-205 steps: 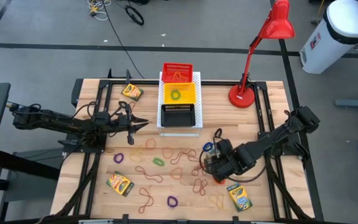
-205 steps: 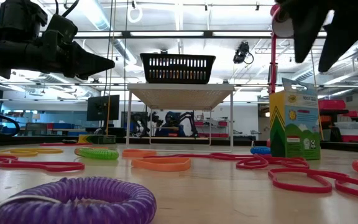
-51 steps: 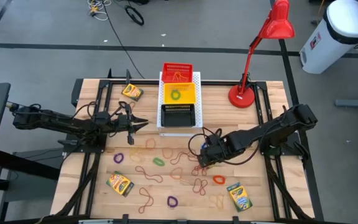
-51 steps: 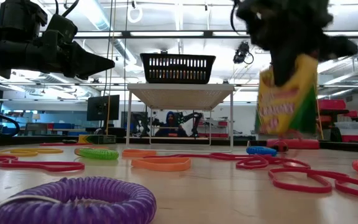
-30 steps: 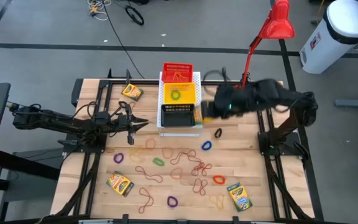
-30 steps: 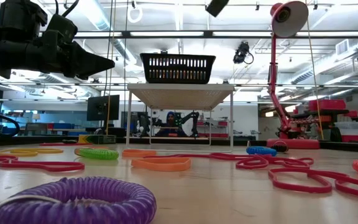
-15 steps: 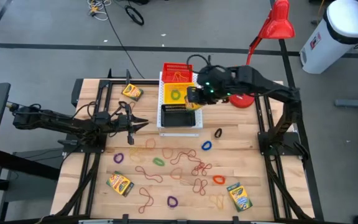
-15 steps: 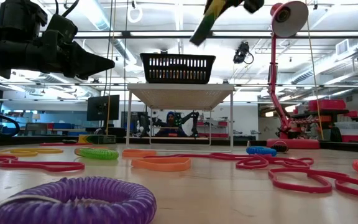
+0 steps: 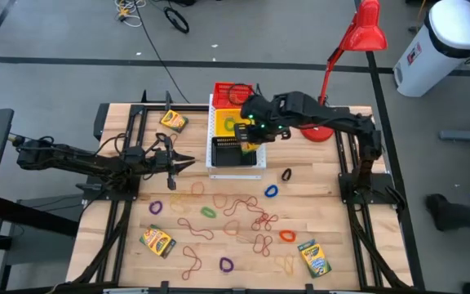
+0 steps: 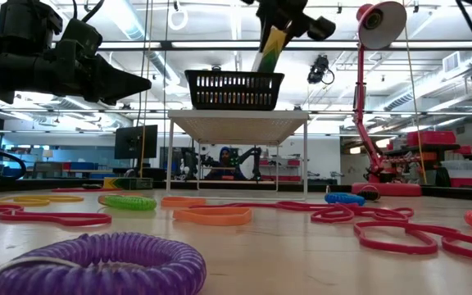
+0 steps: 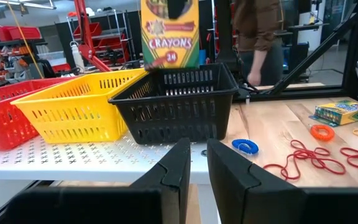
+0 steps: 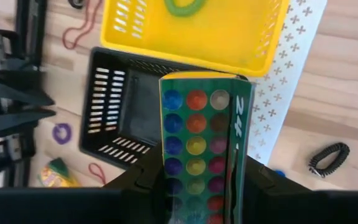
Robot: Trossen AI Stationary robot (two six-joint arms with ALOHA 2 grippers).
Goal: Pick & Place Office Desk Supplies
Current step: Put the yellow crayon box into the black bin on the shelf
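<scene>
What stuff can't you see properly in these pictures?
- Inside of the black basket: in the high view the right gripper and its crayon box cover part of it; in the low view only its side wall shows.
- The person beyond the table: in the left wrist view, cut off by the top edge.
- Red basket: its contents are too small in the high view.

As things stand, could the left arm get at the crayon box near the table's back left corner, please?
Probably yes. That crayon box lies alone on bare wood on the left arm's side, just beyond the left tool, with only a thin red rubber band between them; the right tool is busy over the black basket.
</scene>
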